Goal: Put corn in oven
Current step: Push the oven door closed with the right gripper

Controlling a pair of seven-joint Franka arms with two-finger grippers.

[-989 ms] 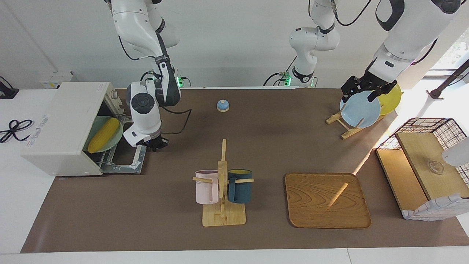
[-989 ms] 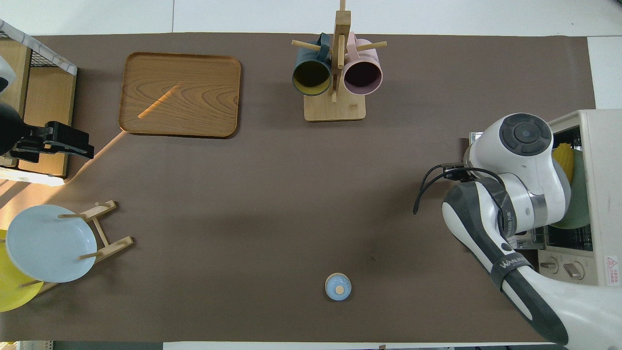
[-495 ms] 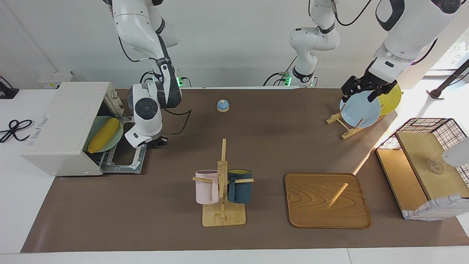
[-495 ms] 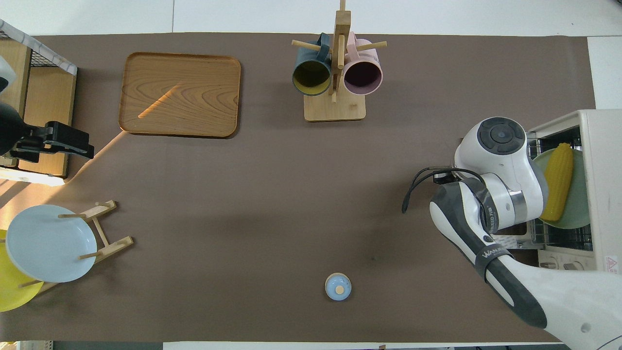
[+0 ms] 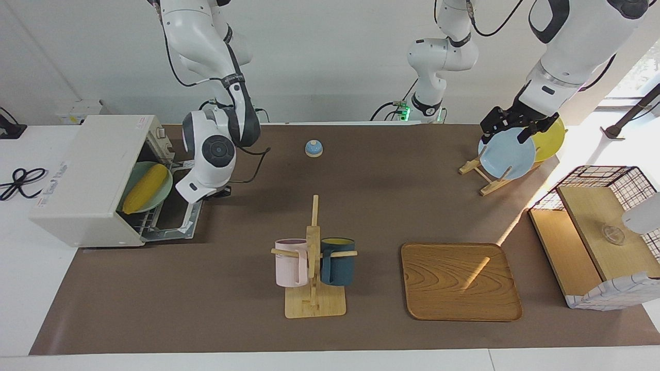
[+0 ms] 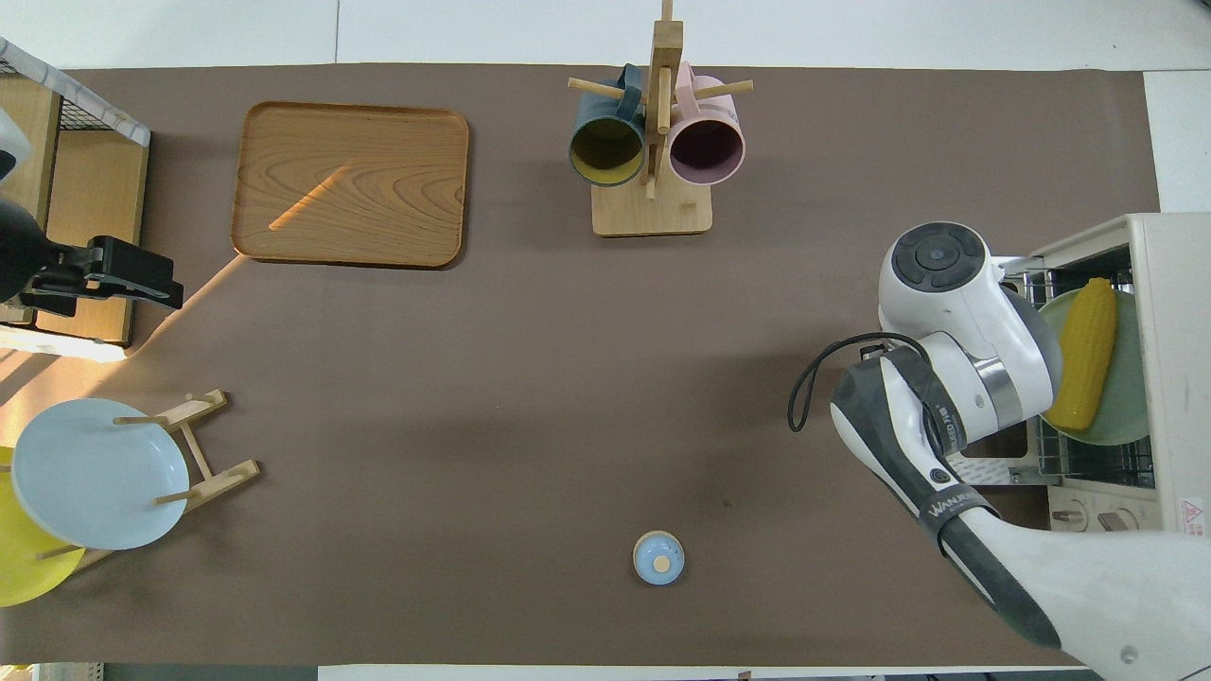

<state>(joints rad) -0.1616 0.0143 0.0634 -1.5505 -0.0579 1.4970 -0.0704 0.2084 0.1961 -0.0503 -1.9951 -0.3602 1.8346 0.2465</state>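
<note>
The yellow corn lies on a pale green plate on the rack inside the off-white oven at the right arm's end of the table. The oven's door hangs open and flat. The corn and the oven also show in the overhead view. My right gripper is just outside the oven, at the door's outer edge, with nothing visible in it. The arm hides it in the overhead view. My left gripper waits open high up by the wooden shelf.
A mug rack with a pink and a dark blue mug stands mid-table. A wooden tray lies beside it. A small blue bell sits near the robots. A yellow plate and a wire-and-wood shelf are at the left arm's end.
My right gripper has moved slightly toward the oven and risen a little. The corn stays on the plate in the oven. The left arm has not moved.
</note>
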